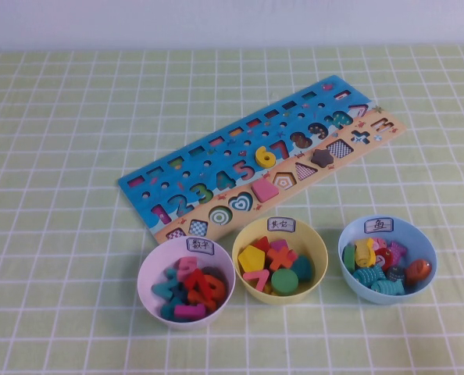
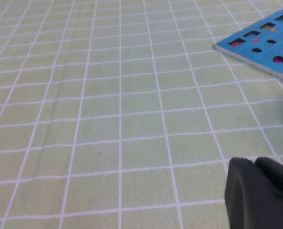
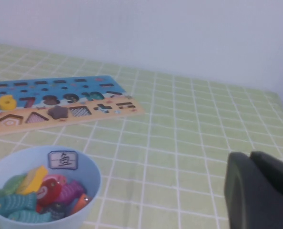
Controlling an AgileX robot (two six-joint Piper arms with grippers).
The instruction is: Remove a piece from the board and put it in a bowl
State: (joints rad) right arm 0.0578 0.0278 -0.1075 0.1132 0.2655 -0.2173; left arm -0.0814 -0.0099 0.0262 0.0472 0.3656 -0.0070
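The yellow pentagon piece [image 1: 251, 258] lies inside the yellow bowl [image 1: 315, 244], among other shape pieces. The bowl stands in front of the board [image 1: 216, 152], between two other bowls. The board lies slanted across the table's middle, with several shape slots empty. Its corner shows in the left wrist view [image 2: 260, 40], and it shows in the right wrist view [image 3: 60, 88]. Neither arm shows in the high view. My left gripper [image 2: 254, 162] is shut and empty above bare cloth left of the board. My right gripper [image 3: 250, 155] is shut and empty, right of the blue bowl.
A pale pink bowl [image 1: 148, 269] of number pieces stands left of the yellow bowl. A light blue bowl [image 1: 429, 244] of fish pieces stands right of it and shows in the right wrist view [image 3: 17, 160]. A green checked cloth [image 1: 60, 156] covers the table.
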